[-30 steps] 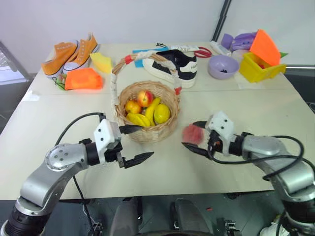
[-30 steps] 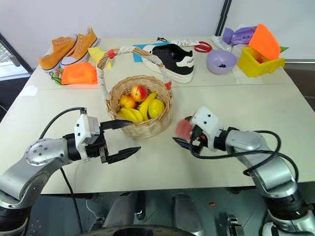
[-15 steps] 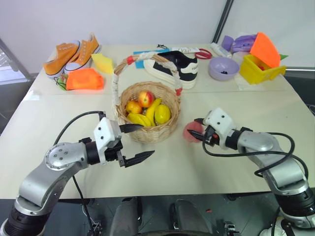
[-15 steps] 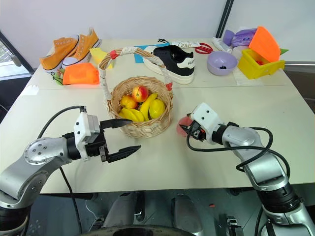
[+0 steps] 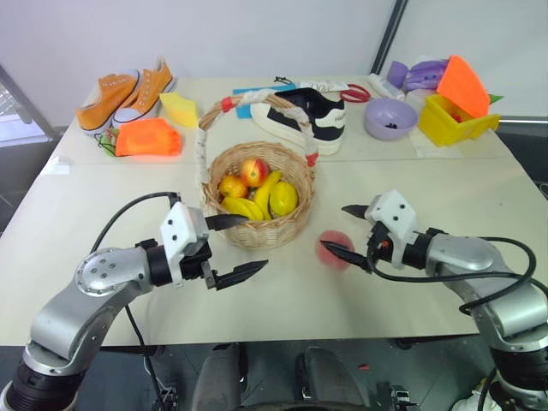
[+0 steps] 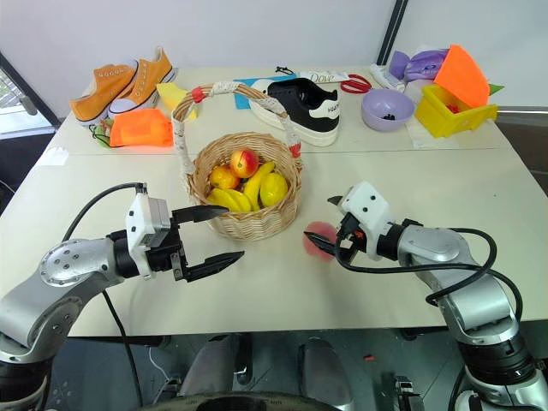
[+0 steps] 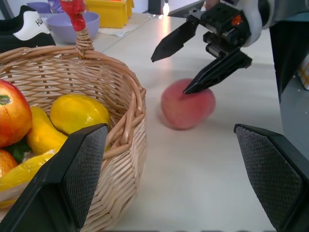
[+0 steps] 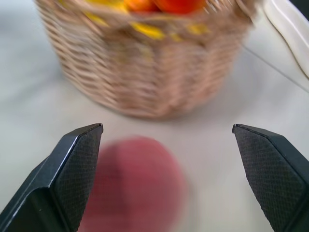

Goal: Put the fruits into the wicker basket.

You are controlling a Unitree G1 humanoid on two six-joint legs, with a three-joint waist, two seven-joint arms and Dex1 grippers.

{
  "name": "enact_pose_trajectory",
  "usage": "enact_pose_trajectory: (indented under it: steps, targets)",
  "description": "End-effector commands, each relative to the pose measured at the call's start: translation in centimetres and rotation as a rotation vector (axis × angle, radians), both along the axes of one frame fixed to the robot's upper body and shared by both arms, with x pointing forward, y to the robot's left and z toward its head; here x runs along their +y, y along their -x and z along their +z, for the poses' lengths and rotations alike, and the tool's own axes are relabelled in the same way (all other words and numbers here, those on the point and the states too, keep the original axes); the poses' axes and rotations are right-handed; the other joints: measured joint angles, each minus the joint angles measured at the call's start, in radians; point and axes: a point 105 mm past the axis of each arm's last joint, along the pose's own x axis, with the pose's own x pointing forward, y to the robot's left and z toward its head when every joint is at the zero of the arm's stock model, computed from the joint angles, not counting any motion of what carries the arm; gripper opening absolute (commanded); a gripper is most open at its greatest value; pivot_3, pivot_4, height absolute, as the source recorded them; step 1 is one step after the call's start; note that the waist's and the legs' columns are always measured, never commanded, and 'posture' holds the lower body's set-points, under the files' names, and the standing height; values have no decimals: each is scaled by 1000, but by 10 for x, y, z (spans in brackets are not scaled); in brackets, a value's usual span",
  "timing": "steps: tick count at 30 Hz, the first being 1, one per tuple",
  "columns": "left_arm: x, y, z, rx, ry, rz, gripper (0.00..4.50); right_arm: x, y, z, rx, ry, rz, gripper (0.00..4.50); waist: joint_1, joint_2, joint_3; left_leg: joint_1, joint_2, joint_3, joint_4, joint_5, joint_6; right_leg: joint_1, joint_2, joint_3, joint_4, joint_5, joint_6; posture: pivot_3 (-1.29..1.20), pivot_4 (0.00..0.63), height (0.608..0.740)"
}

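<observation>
We take the wicker basket [image 5: 259,193] as our landmark. The peach [image 5: 335,250] lies on the worktop [image 5: 445,180] just beside the basket, on its right and a little nearer to us, outside the rim and not touching the weave as far as we can see. Our right end effector [image 5: 348,232] stands open right at the peach, on the side away from the basket; its lower finger lies over the fruit, but it grips nothing. So the peach sits between that end effector and the basket. It is round, with no long axis to line up on.

Our left end effector [image 5: 236,247] is open and empty on the basket's opposite side, close to its wall, well apart from the peach. The lemon [image 5: 282,198] already rests inside the basket among other fruit. We judge the right arm the nearer one for the pick-up.
</observation>
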Motion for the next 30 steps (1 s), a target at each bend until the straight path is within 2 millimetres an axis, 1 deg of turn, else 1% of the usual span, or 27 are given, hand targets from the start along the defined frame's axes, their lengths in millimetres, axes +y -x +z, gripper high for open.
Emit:
enact_pose_trajectory:
  steps: [1,3,7,10,14,16,19,21,22,23,24,26,28,29,30]
  targets:
    - [-3,4,10,-38,6,-19,4500,-9,3,-14,43,4,-32,4486,0,0,0,0,0,0,0,0,0,0,0,0,0,0,0,0,150,733]
    - [-3,5,10,-38,7,-20,4500,-10,5,-20,64,-4,-32,4486,1,0,0,0,0,0,0,0,0,1,0,0,0,0,0,0,150,733]
    - [-3,5,8,-34,4,-22,4500,-12,5,-32,145,-77,-70,4486,1,-1,0,1,0,0,0,0,0,2,0,0,-1,0,0,0,150,733]
    - [-3,5,8,-35,1,-21,4500,-11,12,-38,196,-94,-57,4486,2,-1,-1,1,0,0,0,0,0,2,0,0,-1,0,0,0,150,733]
    - [-3,5,8,-35,-1,-19,4500,-11,26,-52,283,-84,-36,4486,3,-1,-1,1,0,0,0,0,0,3,-1,0,-1,0,-1,0,150,733]
    - [-3,5,8,-35,-1,-18,4500,-10,29,-56,311,-85,-34,4486,2,-1,-1,1,0,0,0,0,0,3,-1,0,-2,0,-1,0,150,733]
    - [-2,4,8,-36,-1,-16,4500,-9,29,-59,321,-82,-40,4486,1,-1,-1,1,0,0,0,0,0,3,-2,0,-2,-1,-2,0,150,733]
    - [-2,4,8,-37,0,-15,4500,-10,28,-59,324,-91,-42,3943,1,-1,-1,1,0,0,0,-1,0,2,-2,0,-2,-1,-2,0,150,733]
    - [-2,4,8,-37,0,-15,4500,-10,30,-58,317,-90,-31,3686,1,-1,-1,1,0,0,0,-1,0,2,-2,0,-2,-1,-3,0,150,733]
    - [-2,4,8,-37,0,-15,4500,-9,31,-56,311,-89,-22,3303,2,-1,-1,1,0,0,0,-1,0,2,-2,0,-3,-1,-3,0,150,733]
    - [-2,4,8,-38,-1,-14,4500,-9,32,-55,302,-87,-13,3215,2,-1,-1,1,0,0,0,-1,0,2,-2,0,-3,-1,-3,0,150,733]
    - [4,2,8,-40,-13,10,4500,-3,32,-31,206,-106,52,3161,2,0,0,1,0,0,-1,-1,0,2,-2,0,-3,-1,-3,0,150,733]
    - [10,1,8,-42,-22,31,4500,2,34,-14,144,-117,103,3161,1,0,0,-1,0,0,-1,-1,0,0,-2,0,-4,-1,-3,0,150,733]
    - [15,-1,9,-43,-27,50,4500,7,34,-1,104,-121,140,3161,0,0,0,-3,0,0,-1,-1,0,-1,-2,0,-4,-1,-3,0,150,733]
    - [23,-4,9,-46,-41,76,4500,17,32,21,36,-141,185,3161,-3,1,1,-3,0,0,-1,-1,0,-2,-2,0,-4,-1,-2,0,150,733]
